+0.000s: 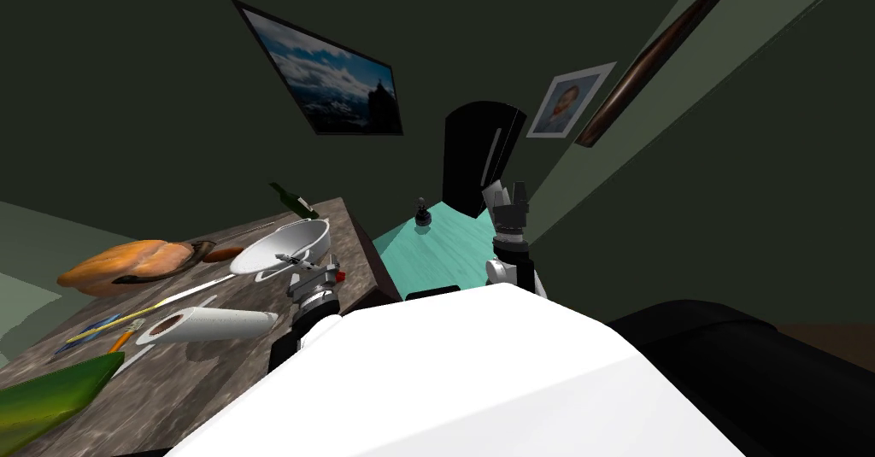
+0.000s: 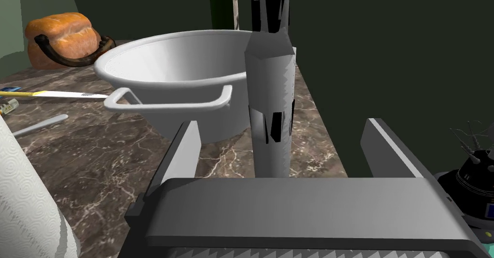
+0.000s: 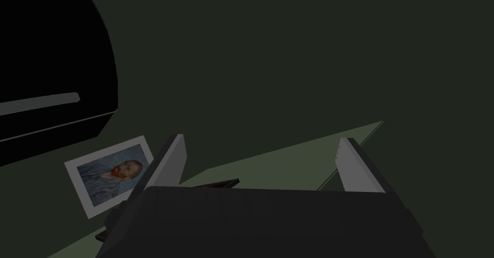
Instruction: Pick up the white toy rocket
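The toy rocket, a tall pale grey tube with black patches and black fins at its far end, stands upright on the brown marbled table. It rises between the fingers of my left gripper, a little nearer the one on the bowl's side, and neither finger touches it. That gripper is open; in the head view the left gripper hovers at the table's right edge, just in front of the bowl. My right gripper is raised over the teal surface, and its wrist view shows the right gripper open and empty.
A white bowl with loop handles sits right behind the rocket. On the table lie a bread loaf, a paper towel roll, a green bottle and some cutlery. A small dark object stands on the teal surface.
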You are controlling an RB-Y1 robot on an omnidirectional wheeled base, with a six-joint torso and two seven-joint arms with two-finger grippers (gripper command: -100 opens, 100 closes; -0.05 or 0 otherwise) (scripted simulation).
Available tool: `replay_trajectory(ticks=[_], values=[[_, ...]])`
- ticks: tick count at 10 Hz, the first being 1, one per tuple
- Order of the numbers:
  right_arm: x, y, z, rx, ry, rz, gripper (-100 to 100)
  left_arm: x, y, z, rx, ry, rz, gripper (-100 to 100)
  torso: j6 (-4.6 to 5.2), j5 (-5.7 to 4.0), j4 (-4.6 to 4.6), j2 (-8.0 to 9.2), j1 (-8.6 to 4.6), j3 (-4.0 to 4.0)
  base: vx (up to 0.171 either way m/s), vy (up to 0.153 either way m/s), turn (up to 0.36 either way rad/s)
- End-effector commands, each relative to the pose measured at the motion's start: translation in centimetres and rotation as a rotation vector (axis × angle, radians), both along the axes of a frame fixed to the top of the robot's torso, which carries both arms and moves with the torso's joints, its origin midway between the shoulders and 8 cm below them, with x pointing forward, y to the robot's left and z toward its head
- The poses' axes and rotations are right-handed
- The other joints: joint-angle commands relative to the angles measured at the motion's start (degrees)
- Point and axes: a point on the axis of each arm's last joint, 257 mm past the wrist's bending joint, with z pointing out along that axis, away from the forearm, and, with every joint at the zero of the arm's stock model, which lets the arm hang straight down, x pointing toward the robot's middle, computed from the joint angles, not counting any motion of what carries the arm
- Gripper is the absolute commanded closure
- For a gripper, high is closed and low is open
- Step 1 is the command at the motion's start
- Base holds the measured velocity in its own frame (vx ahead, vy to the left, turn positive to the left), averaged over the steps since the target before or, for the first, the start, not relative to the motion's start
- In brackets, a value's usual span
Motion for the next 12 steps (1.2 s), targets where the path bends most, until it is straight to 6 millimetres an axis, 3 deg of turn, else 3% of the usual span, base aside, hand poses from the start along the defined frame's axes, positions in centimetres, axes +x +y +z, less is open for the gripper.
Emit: replay_trajectory(ticks=[1,6,7,12], values=[[0.0,0.0,0.0,0.000,0.000,0.000,0,1.0,-1.3,0.3,-0.016,-0.016,-0.012,-100,0.00,0.00,0.00,0.00,0.00,0.00,-0.008,0.047,0.051],[0.0,0.0,0.0,0.000,0.000,0.000,0,2.4,-3.8,0.5,0.009,0.000,-0.026,-100,0.00,-0.05,-0.01,-0.05,-0.21,-0.03,-0.001,0.000,-0.003],[0.0,0.0,0.0,0.000,0.000,0.000,0,3.0,-5.1,0.6,-0.016,-0.016,-0.037,-100,0.02,-0.05,0.00,-0.02,-0.18,-0.01,-0.012,0.010,-0.038],[0.0,0.0,0.0,0.000,0.000,0.000,0,3.0,-5.1,0.6,0.009,0.002,-0.034,-100,0.04,-0.06,-0.02,-0.11,-0.29,-0.06,0.005,-0.005,0.018]])
